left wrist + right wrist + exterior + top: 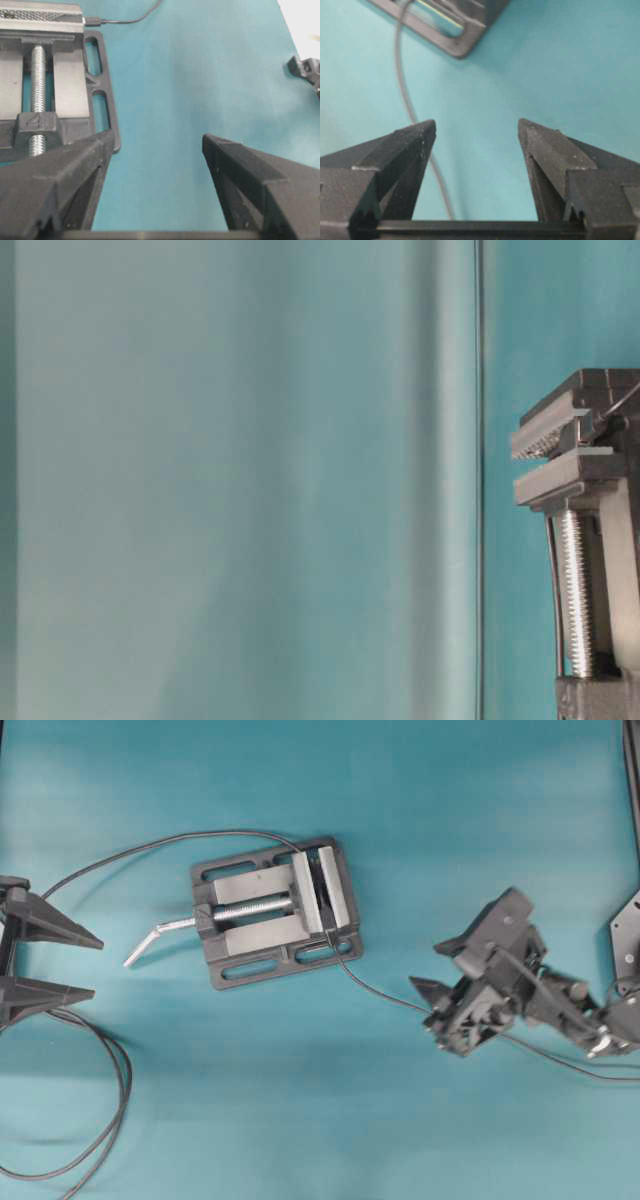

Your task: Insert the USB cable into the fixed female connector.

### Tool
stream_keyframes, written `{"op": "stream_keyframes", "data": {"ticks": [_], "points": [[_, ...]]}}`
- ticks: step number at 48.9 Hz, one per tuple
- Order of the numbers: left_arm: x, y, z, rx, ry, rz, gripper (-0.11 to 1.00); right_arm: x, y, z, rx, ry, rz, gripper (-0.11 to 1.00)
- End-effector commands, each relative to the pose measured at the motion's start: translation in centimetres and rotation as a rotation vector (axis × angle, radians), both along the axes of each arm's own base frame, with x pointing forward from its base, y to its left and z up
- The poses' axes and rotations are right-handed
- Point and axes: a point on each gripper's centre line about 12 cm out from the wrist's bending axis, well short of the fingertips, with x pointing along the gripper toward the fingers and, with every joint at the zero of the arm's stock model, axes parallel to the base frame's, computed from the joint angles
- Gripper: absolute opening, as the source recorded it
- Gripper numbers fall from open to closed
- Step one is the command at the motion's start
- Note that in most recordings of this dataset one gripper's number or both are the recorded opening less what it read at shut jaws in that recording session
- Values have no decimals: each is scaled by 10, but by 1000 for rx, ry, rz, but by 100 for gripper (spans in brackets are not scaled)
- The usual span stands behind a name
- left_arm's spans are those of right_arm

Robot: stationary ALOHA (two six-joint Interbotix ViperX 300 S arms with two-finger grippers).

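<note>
The USB cable (385,997) is a thin dark line running from the vise's near right corner toward my right arm. Its black plug (92,21) sits end-on against the gap of the vise jaws; I cannot tell how deep it goes. The fixed female connector is hidden between those jaws, and only its thin grey cable (150,847) shows, entering from the far side. My left gripper (98,967) (158,135) stands open at the left edge, empty. My right gripper (425,966) (476,122) is open and empty right of the vise, with the USB cable (402,75) passing beside its left finger.
The black-grey bench vise (275,910) (100,90) (460,42) sits mid-table, its silver handle (155,938) pointing left. In the table-level view its jaws (560,455) and screw show at the right edge. A thicker grey cable (112,1100) loops at the lower left.
</note>
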Motion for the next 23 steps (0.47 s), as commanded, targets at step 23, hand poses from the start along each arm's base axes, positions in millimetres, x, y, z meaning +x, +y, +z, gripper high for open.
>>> {"op": "stream_keyframes", "data": {"ticks": [23], "points": [[-3,2,-10,-2,-63,12,86,-58,-37,24,-12,-140,143,71]]}}
